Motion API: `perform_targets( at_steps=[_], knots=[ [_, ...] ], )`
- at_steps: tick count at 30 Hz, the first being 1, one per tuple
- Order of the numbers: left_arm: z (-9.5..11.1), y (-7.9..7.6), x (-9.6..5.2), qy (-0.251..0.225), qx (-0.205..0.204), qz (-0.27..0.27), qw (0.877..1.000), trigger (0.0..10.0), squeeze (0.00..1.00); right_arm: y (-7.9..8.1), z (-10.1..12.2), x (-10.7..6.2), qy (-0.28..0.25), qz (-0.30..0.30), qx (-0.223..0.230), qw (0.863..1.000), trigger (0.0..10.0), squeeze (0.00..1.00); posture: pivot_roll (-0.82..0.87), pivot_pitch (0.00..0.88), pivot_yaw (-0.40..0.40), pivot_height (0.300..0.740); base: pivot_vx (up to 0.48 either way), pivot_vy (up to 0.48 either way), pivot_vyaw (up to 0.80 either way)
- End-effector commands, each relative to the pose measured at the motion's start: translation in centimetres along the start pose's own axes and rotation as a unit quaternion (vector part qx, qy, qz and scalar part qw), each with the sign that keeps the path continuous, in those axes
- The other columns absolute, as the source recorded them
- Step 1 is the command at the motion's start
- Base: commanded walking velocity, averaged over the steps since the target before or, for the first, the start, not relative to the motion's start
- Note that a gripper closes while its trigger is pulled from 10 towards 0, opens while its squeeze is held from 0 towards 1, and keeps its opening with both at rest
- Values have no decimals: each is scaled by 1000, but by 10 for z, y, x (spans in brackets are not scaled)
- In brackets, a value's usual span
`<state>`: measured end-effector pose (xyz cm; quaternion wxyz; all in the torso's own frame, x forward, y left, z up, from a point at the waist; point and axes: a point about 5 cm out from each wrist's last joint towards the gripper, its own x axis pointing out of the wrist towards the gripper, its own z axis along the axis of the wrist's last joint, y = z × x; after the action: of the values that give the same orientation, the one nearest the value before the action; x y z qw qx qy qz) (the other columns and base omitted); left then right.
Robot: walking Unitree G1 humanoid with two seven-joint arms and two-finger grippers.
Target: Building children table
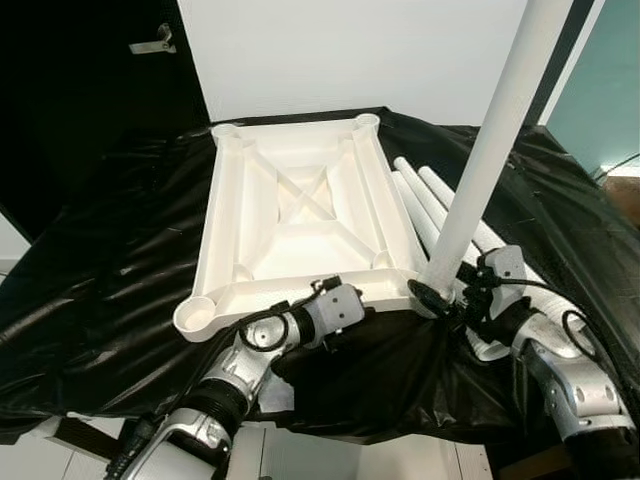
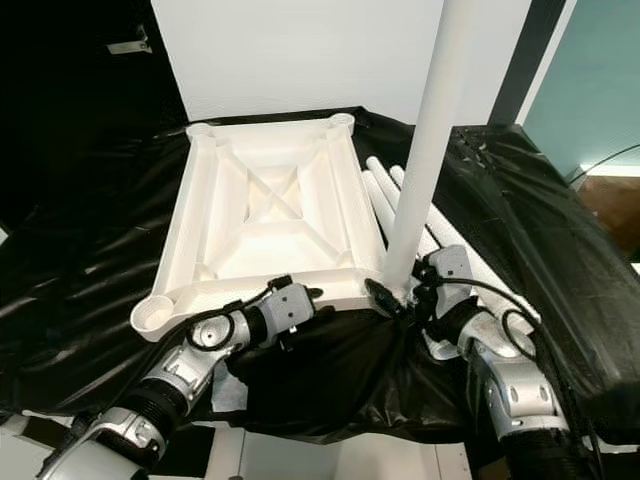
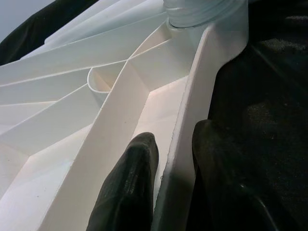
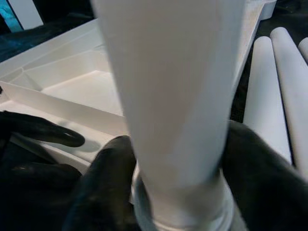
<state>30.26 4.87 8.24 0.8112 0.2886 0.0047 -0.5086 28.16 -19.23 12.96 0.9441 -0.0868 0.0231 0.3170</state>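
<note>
The tabletop [image 1: 300, 215] rim was pinched by the left gripper [image 3: 166, 159]; the upright leg [image 1: 490, 140] was clamped by the right gripper [image 4: 178, 168], seen close in the wrist views.

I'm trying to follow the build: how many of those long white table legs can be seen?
4: one white plastic leg upright at the upturned white tabletop's near right corner, held by the right gripper; three lying legs beside it on black sheeting. More may be hidden.
</note>
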Motion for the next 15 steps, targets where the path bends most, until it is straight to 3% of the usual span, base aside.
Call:
perform_targets(
  at_steps=[1,12,13,15],
  knots=[
    [-31,-24,-4,72,-37,-25,996,10000,0,15,-4,7,5,63,14,998,0,0,-44,29,-12,740,0,0,0],
    [-32,-25,-6,74,-40,-23,996,10000,0,10,-5,2,24,118,21,992,0,0,-38,32,-14,740,0,0,0],
    [-32,-25,-6,74,-40,-23,996,10000,0,10,-5,2,24,118,21,992,0,0,-38,32,-14,740,0,0,0],
    [-32,-26,-5,73,-40,-24,996,10000,0,22,-9,5,1,63,66,996,0,0,-37,31,-18,740,0,0,0]
  ],
)
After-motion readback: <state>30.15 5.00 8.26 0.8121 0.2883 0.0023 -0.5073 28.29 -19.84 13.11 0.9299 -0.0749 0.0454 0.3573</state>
